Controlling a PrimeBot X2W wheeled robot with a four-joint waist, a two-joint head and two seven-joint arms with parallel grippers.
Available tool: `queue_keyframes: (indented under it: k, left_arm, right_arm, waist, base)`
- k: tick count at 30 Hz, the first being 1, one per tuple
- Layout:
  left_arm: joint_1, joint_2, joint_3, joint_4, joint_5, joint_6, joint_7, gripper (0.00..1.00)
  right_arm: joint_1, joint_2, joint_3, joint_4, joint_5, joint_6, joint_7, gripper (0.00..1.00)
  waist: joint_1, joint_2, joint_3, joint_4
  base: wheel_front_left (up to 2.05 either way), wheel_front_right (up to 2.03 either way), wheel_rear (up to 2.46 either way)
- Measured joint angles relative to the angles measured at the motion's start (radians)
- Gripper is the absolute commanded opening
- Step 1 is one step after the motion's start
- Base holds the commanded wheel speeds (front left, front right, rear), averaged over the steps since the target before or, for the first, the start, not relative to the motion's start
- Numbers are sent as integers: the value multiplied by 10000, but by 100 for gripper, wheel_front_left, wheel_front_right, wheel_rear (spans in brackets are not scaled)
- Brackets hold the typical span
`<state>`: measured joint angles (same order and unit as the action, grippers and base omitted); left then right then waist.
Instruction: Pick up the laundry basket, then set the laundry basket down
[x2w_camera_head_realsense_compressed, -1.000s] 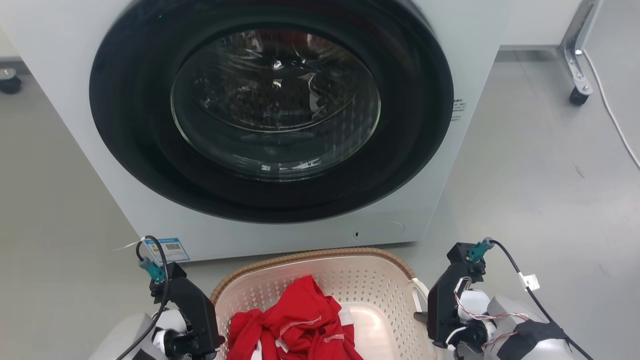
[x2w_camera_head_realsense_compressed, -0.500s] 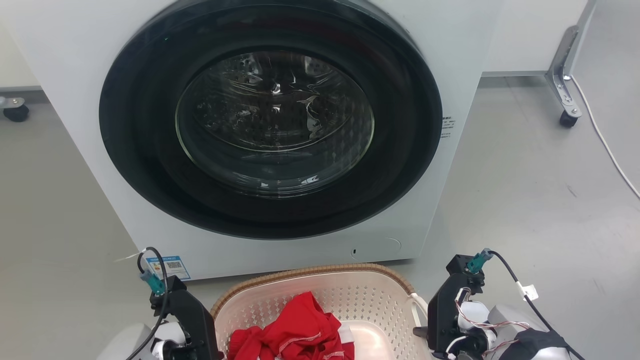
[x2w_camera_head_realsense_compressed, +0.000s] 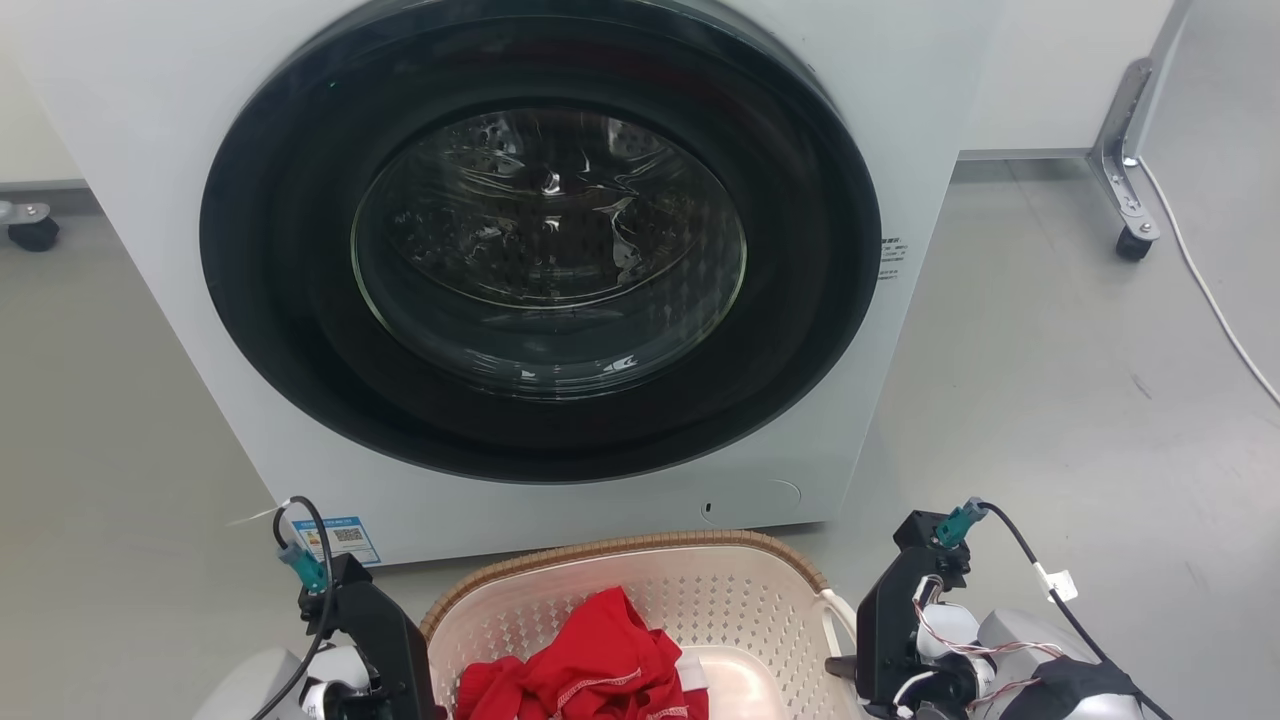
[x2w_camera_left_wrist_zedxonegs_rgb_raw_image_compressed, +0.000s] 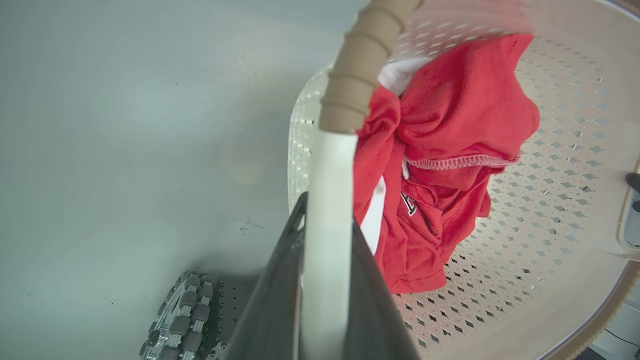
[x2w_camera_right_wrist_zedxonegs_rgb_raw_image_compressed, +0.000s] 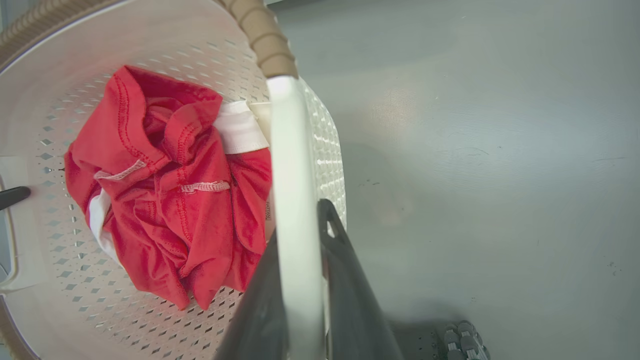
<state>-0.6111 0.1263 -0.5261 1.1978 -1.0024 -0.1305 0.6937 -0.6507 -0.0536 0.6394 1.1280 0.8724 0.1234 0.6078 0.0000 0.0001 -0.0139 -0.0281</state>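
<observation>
The laundry basket (x2w_camera_head_realsense_compressed: 620, 548), cream and perforated with a brown woven rim, sits at the bottom of the head view between my two arms. A crumpled red garment (x2w_camera_head_realsense_compressed: 590, 665) lies inside it. My left gripper (x2w_camera_head_realsense_compressed: 385, 650) stands at the basket's left side. In the left wrist view that gripper (x2w_camera_left_wrist_zedxonegs_rgb_raw_image_compressed: 325, 215) is shut on the white handle (x2w_camera_left_wrist_zedxonegs_rgb_raw_image_compressed: 327, 165). My right gripper (x2w_camera_head_realsense_compressed: 880, 630) is at the basket's right side. The right wrist view shows it (x2w_camera_right_wrist_zedxonegs_rgb_raw_image_compressed: 300, 225) shut on the other white handle (x2w_camera_right_wrist_zedxonegs_rgb_raw_image_compressed: 292, 140). I cannot tell whether the basket touches the floor.
A white washing machine (x2w_camera_head_realsense_compressed: 900, 100) with a large dark round door (x2w_camera_head_realsense_compressed: 545, 250), shut, stands close behind the basket. A metal leg on a caster (x2w_camera_head_realsense_compressed: 1130, 150) and a white cable (x2w_camera_head_realsense_compressed: 1210, 290) are at the right. Grey floor (x2w_camera_head_realsense_compressed: 1050, 400) lies on both sides.
The head camera has tilted, so the whole picture has slid downward. Both grippers keep the same hold on the basket's handles, and the red garment has not shifted.
</observation>
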Motion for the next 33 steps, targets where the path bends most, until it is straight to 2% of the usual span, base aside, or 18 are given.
queue_keyframes:
  k: [33]
  left_arm:
    - [74, 163, -140, -263, -102, 0, -255, 0]
  right_arm:
    - [60, -127, 391, -347, 428, -2, -23, 0]
  waist:
    - [0, 0, 319, -82]
  base:
    - [0, 0, 0]
